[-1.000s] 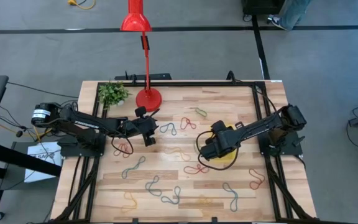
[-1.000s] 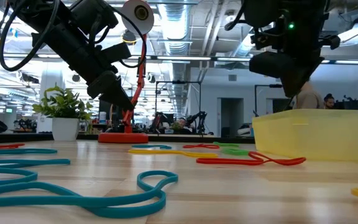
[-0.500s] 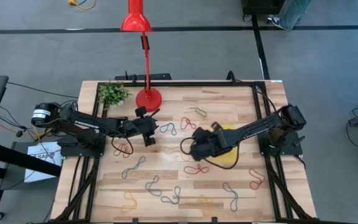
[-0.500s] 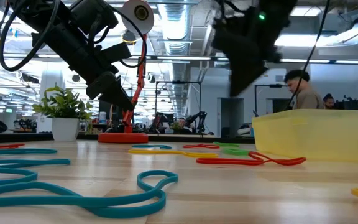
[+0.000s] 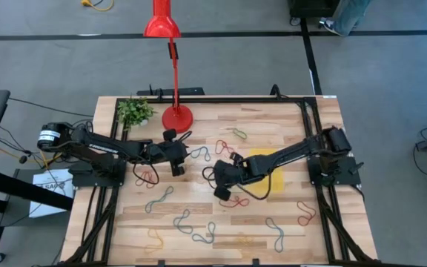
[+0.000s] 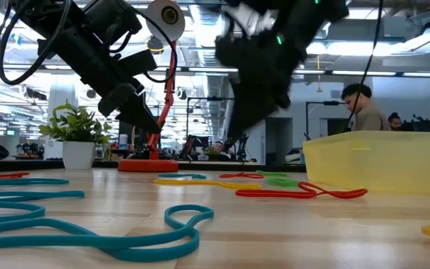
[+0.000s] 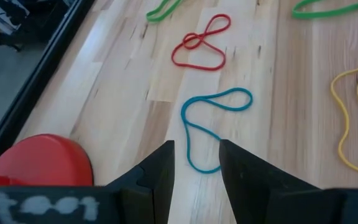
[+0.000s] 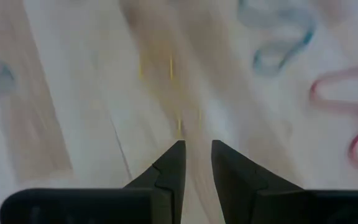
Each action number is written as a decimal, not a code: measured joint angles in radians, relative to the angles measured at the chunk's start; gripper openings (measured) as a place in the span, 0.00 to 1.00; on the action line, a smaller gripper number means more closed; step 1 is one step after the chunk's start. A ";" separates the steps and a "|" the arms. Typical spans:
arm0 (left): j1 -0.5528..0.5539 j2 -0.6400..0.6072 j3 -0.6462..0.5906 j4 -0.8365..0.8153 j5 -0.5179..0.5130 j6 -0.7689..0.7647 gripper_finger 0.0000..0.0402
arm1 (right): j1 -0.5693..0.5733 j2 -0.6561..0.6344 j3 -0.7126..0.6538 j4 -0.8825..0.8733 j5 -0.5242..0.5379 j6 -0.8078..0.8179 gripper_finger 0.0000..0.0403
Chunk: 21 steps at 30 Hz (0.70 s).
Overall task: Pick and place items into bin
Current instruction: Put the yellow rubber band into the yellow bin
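— Count of items on the surface [image 5: 288, 119]?

— Roughly fifteen loops in the high view, mixed colours; one yellow bin [image 5: 273, 172], right of centre, contents not discernible.

— Right tool [image 5: 218, 187]?

— At frame centre, left of the bin, above a yellow loop [image 5: 215, 182]. Fingers [image 8: 171, 163] slightly apart, clamped on nothing.

— Left tool [image 5: 178, 167]?

— Left of centre, below the lamp base [image 5: 176, 117]. Fingers narrowly apart and empty, with a teal loop [image 7: 207, 124] lying just ahead.
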 joint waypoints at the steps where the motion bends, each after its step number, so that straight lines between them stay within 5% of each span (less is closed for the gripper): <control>1: 0.000 0.000 0.000 0.000 0.000 -0.001 0.30 | -0.003 0.024 0.000 0.009 -0.020 -0.005 0.18; 7: 0.000 0.000 0.001 0.004 -0.003 -0.002 0.30 | -0.040 0.112 0.042 0.066 -0.123 -0.024 0.18; 21: 0.000 0.000 0.001 0.006 -0.003 -0.002 0.30 | -0.071 0.160 0.050 0.101 -0.184 -0.016 0.18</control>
